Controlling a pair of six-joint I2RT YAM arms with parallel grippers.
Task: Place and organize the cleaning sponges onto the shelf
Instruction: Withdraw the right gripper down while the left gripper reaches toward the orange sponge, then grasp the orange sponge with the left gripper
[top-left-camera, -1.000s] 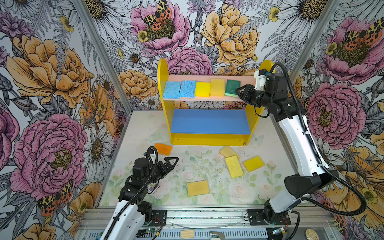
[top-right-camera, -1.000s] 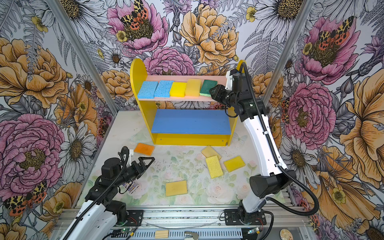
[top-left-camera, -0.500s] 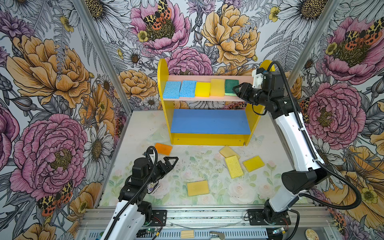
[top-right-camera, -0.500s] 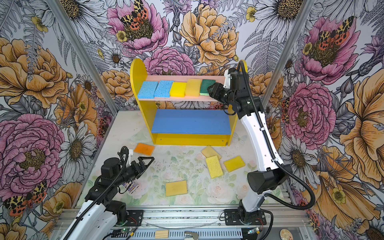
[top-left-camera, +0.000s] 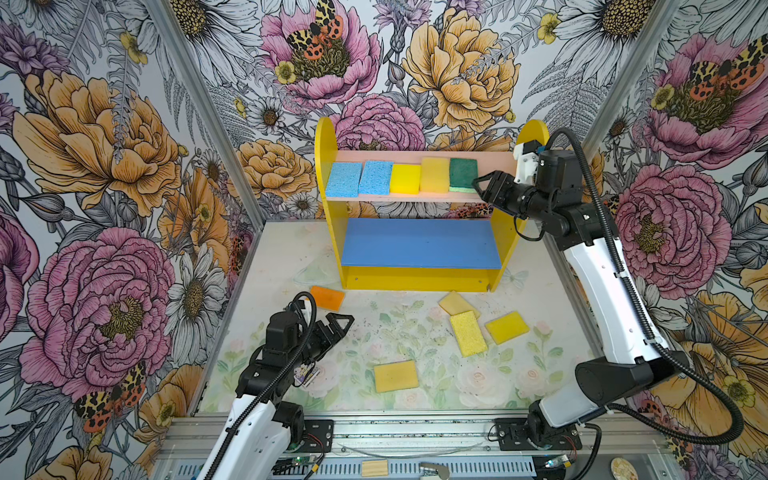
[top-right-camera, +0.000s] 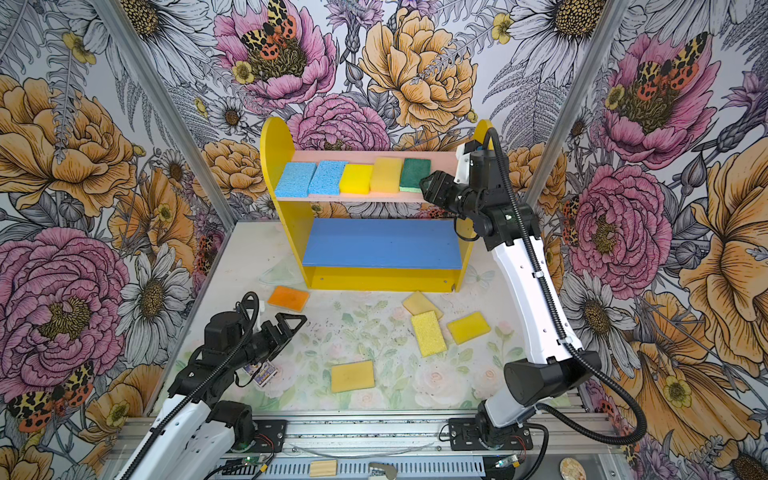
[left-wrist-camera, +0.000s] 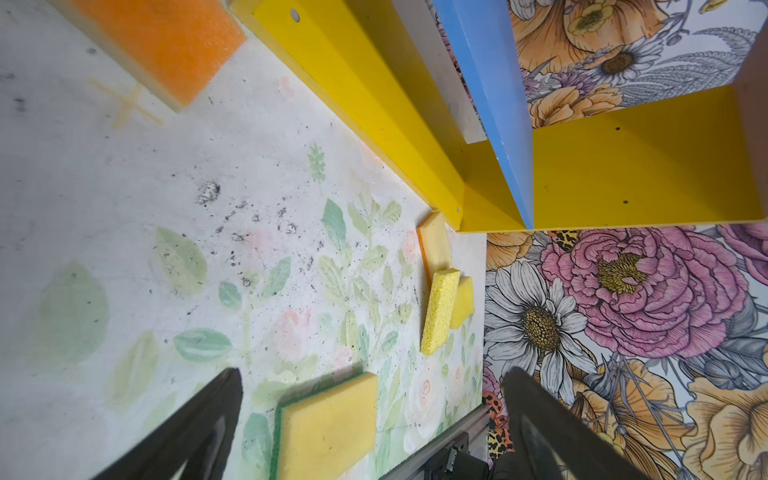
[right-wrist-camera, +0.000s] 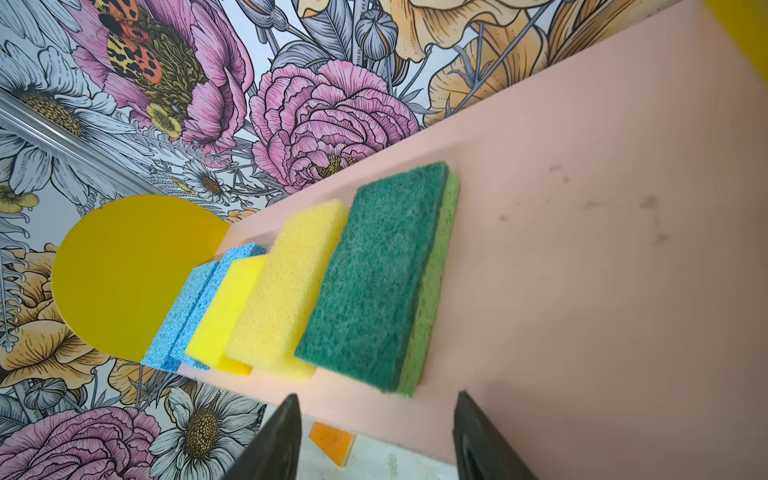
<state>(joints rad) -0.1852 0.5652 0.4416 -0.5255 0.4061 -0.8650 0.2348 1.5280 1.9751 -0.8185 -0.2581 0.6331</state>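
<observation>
1. Judging by their open foam, the sponges (top-left-camera: 343, 179) should be light, soft and springy. They look grippy rather than slick, and a hard squeeze would flatten them.
2. Five lie in a row on the pink board (top-left-camera: 490, 160) of the shelf (top-left-camera: 328, 199), upper centre in both top views. The green sponge (right-wrist-camera: 374, 274) is at the right end.
3. Five more lie flat on the table (top-left-camera: 282, 257):
   - the orange sponge (top-left-camera: 327, 298), left of centre;
   - three yellow sponges (top-left-camera: 468, 338), right of centre;
   - the green-backed yellow sponge (top-left-camera: 395, 376), lower centre.
4. The right gripper (top-left-camera: 480, 190) hovers just beside the green sponge, jaws apart and empty. The left gripper (top-left-camera: 337, 328), lower left, is spread wide and holds nothing.
5. The best hold is probably across the short width at mid-length, pinching the side faces lightly. The blue board (top-left-camera: 419, 243) is bare.
</observation>
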